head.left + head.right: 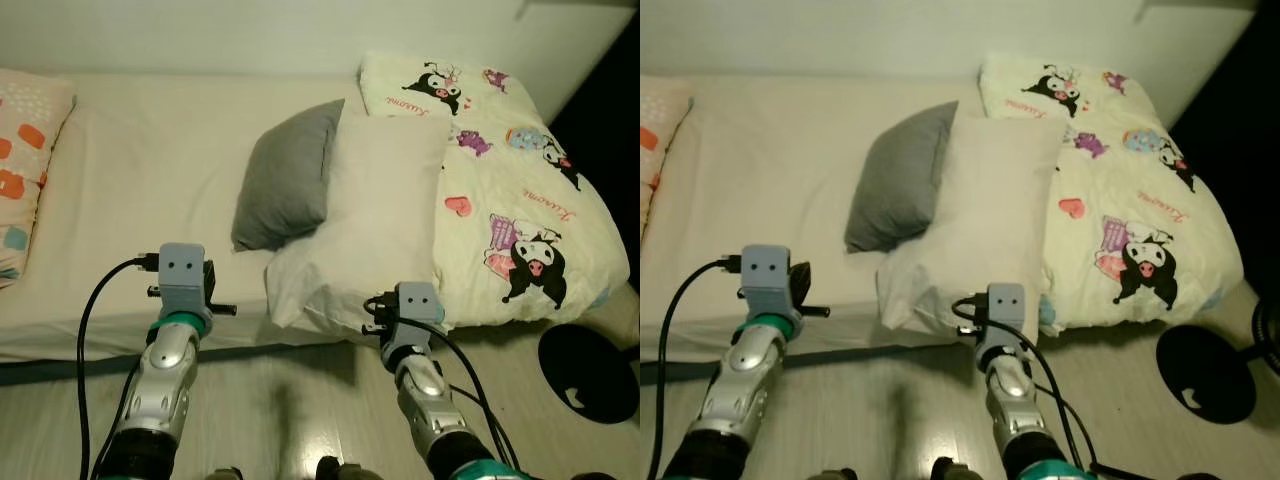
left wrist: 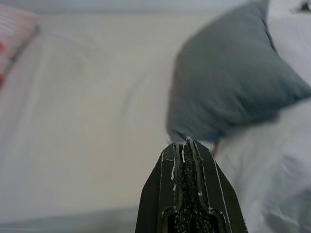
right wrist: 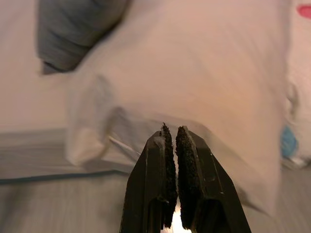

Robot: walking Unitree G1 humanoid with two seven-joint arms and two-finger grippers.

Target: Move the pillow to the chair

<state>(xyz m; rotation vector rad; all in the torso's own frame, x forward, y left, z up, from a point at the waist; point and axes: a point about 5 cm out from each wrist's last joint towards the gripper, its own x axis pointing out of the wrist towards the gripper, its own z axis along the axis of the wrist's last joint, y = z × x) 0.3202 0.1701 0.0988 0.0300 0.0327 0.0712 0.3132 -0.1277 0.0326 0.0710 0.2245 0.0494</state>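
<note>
A large white pillow (image 1: 375,220) lies on the bed, its near corner hanging over the mattress edge. A grey pillow (image 1: 285,185) leans against its left side. My right gripper (image 3: 172,127) is shut with nothing in it, held just in front of the white pillow's near edge, at the bedside (image 1: 410,315). My left gripper (image 2: 188,141) is shut and empty too. It hovers at the mattress edge (image 1: 183,285), left of both pillows, and points toward the grey pillow's lower corner.
The bed (image 1: 150,160) has a cream sheet. A cartoon-print duvet (image 1: 520,220) is bunched at its right end and a patterned pillow (image 1: 20,170) lies at its left end. A round black base (image 1: 590,375) sits on the pale wooden floor (image 1: 290,400) at right.
</note>
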